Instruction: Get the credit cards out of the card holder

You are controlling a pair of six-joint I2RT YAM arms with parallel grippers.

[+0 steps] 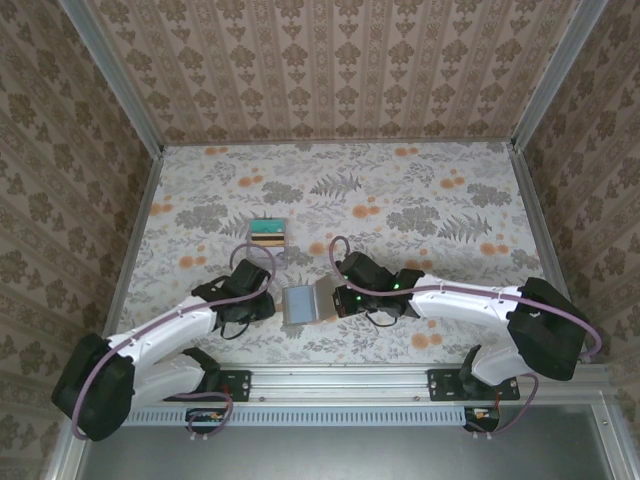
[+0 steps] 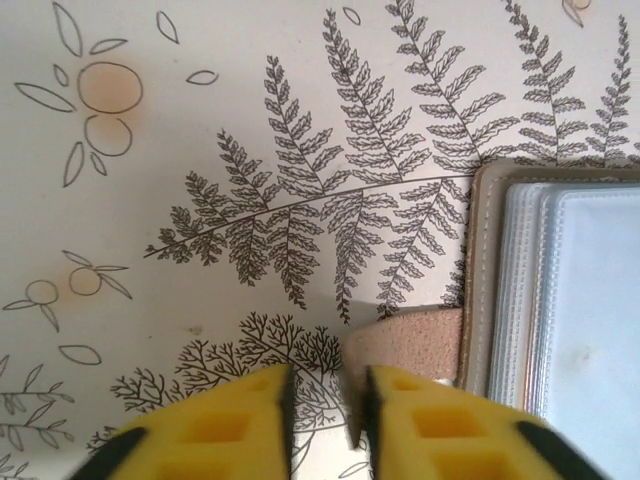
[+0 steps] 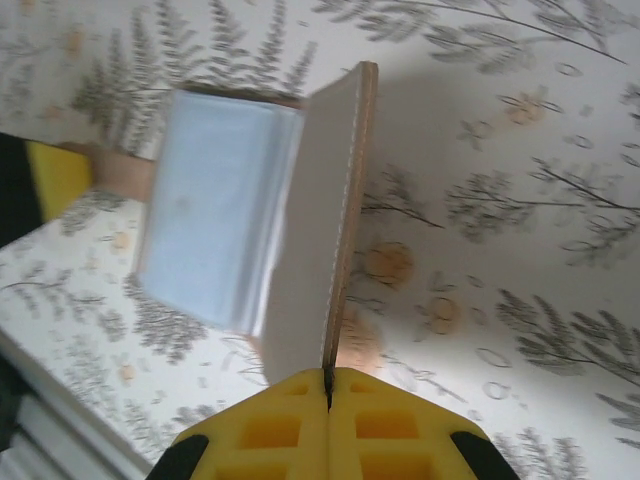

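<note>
Starting left: the papered wall [image 1: 60, 200], then the floral table [image 1: 420, 200]. My left gripper [image 2: 328, 425] sits low over it, jaws narrowly apart, bare tabletop in the gap, holding nothing. Behind it, well apart from both grippers, a stack of coloured cards [image 1: 268, 232] lies flat, teal on top, striped edges showing. Just right of my left fingers [image 2: 230, 425] the card holder [image 2: 560, 300] lies open on the table, pale shiny pockets up. Its tan tab [image 2: 410, 340] pokes toward those fingers; near, contact unclear. Can't tell if any card sits in the pockets. The holder is all that lies between my grippers. Its right cover flap [image 3: 320, 230] stands upright, pinched edge-on in my right gripper [image 3: 328, 400], fingers closed tight on it.
</note>
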